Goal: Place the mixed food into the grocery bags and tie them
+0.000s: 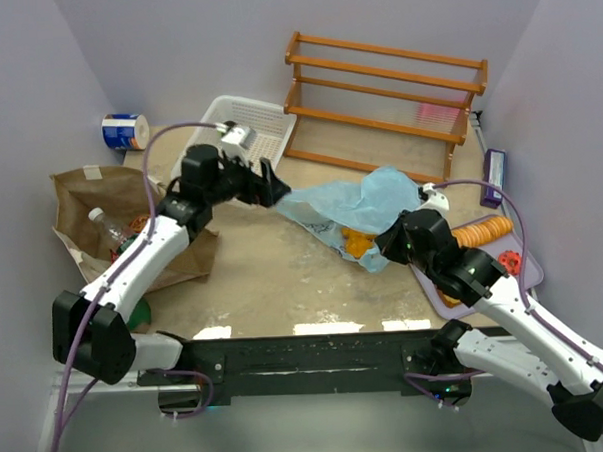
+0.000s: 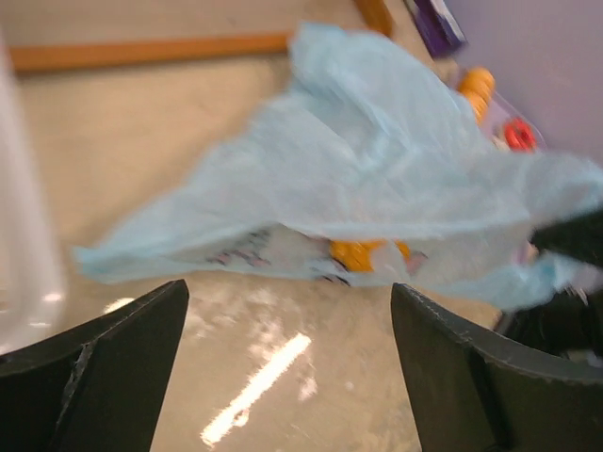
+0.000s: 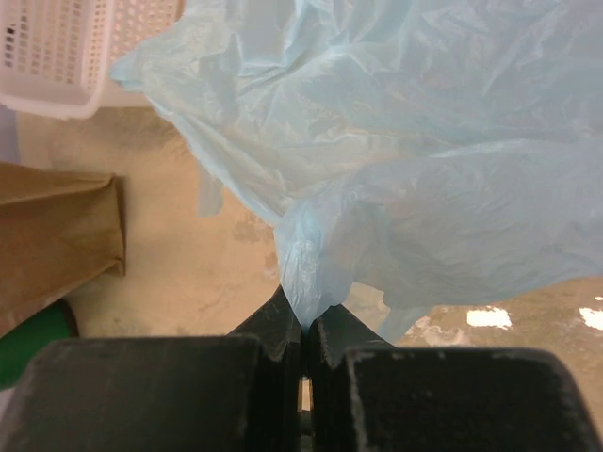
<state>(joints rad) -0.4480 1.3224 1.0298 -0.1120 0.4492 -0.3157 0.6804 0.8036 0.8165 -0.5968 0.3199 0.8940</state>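
Left hand (image 1: 277,190) released: jaws wide apart, nothing between them. It sits well above the table (image 1: 274,277), just at the left tip of the blue bag (image 1: 365,198); can't tell if it touches. In the left wrist view the bag tip lies just ahead of the left finger (image 2: 104,367), apart from it.

Right hand (image 3: 303,325) clenched, pinching a fold of the blue bag's near edge between the closed fingertips. The film rises from the pinch and spreads up and right.

Blue bag lies crumpled mid-table, stretched between the two hands, in front of the wooden rack (image 1: 386,92). Orange food (image 1: 357,242) shows through the film at its near side, along with dark print.

Paper bag (image 1: 90,195) lies at the left of the table, partly under the left arm. A clear bottle (image 1: 106,226) sticks out at its mouth, something orange beside it. Green round thing (image 1: 138,311) sits near the bag's front corner.

White basket (image 1: 262,123) is at the back, just behind the left hand. Blue-white can (image 1: 125,131) lies in the back left corner.

Tray (image 1: 450,302) at the right edge, partly under the right arm: orange slices (image 1: 482,230) and a red item (image 1: 511,262) on it. Purple box (image 1: 494,173) against the right wall.
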